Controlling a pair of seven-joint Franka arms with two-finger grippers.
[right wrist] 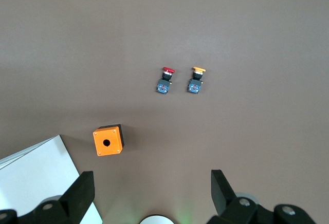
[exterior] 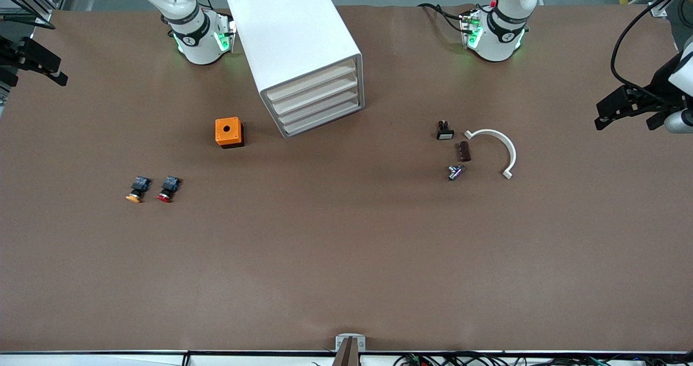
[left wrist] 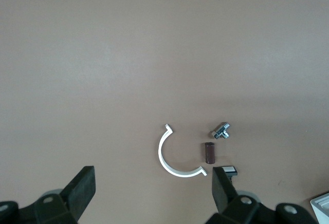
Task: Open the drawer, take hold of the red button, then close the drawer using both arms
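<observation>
Both tools are cut off in their wrist views, only the finger ends showing. The left tool [left wrist: 151,193] has fingers apart, holding nothing, over the white curved clip [left wrist: 172,157]. The right tool [right wrist: 151,193] likewise stands apart and empty, over bare table [exterior: 346,257] beside the orange cube [right wrist: 108,140]. The drawer cabinet [exterior: 303,52] shows all drawers shut, contents hidden. The button [exterior: 168,189], red-capped, lies on the table beside the orange-capped button [exterior: 138,189], well apart from both tools, nearer the front camera than the cube.
</observation>
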